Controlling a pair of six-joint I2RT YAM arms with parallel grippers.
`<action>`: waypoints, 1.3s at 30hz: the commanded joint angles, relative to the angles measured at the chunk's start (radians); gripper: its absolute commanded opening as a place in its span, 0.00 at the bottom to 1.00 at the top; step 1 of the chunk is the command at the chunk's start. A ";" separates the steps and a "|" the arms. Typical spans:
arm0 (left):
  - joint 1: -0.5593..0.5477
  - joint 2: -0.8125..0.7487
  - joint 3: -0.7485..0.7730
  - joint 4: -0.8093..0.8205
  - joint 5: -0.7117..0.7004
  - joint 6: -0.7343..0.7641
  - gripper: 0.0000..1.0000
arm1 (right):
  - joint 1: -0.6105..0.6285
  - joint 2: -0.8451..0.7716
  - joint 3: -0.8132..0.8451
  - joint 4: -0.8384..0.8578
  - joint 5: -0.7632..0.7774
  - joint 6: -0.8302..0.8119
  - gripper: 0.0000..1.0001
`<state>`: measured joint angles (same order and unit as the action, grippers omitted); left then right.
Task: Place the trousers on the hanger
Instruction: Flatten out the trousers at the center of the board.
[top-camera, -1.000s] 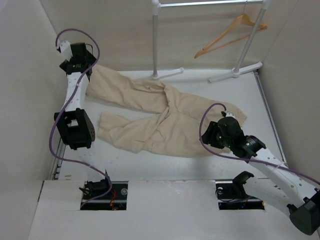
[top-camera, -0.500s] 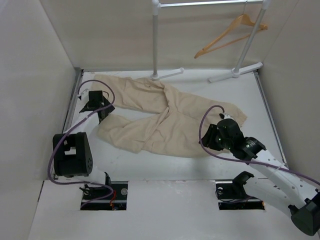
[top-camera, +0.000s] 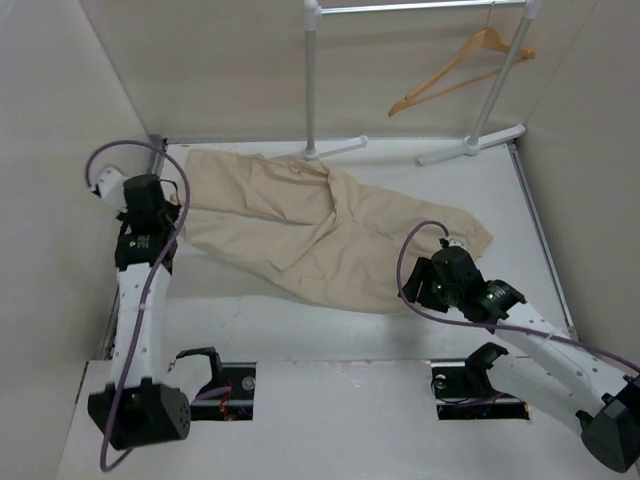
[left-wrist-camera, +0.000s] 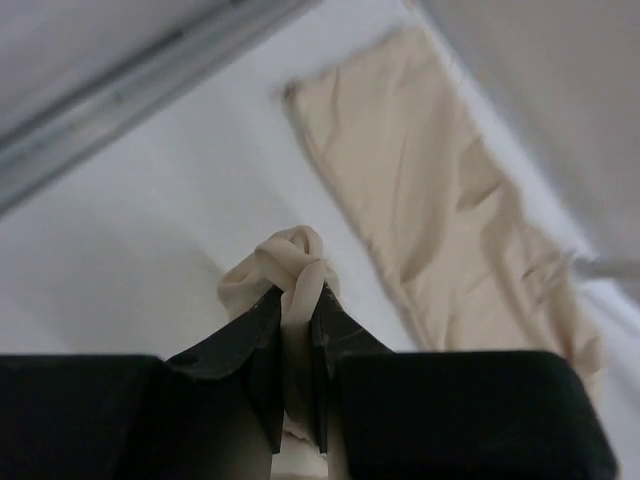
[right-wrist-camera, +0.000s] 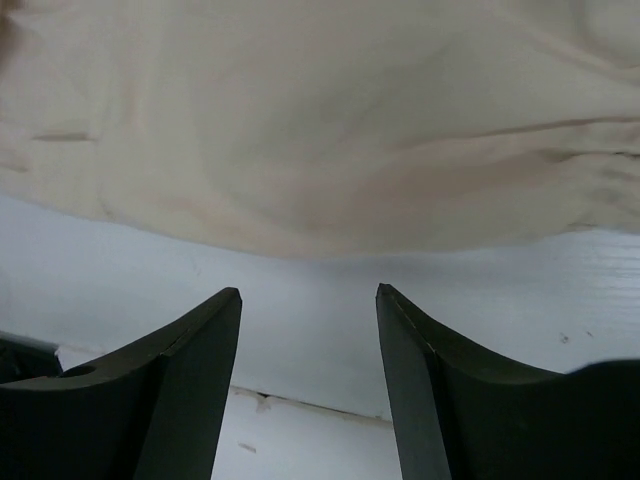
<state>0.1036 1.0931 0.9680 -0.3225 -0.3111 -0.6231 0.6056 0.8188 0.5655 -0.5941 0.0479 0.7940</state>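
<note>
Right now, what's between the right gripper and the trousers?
Just bare table, as the right wrist view shows. The right gripper is open and sits just short of the trousers edge.

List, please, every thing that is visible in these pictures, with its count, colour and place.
trousers: one, beige, spread across the middle of the table
hanger: one, light wood with a metal hook, hanging on the rack, far right
clothes rack: one, white, at the table's far edge
table: one, white, under everything
cables: two, purple, one looping at the left, one at the right
left end effector: one, black, shut on a bunch of the trousers, left side
right end effector: one, black, open, at the trousers' near edge, right side
</note>
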 joint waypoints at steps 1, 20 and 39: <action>0.040 -0.099 0.164 -0.297 -0.141 0.045 0.10 | -0.046 0.022 -0.003 0.040 0.030 0.025 0.63; -0.061 -0.046 -0.024 -0.268 -0.100 -0.073 0.59 | -0.252 0.035 -0.027 -0.112 0.155 0.174 0.49; 0.190 -0.024 -0.523 0.156 0.156 -0.293 0.66 | -0.306 0.368 0.005 0.040 0.104 0.156 0.15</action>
<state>0.2607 1.0195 0.4706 -0.3801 -0.1654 -0.8585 0.3344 1.1431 0.5400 -0.6472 0.1467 0.9947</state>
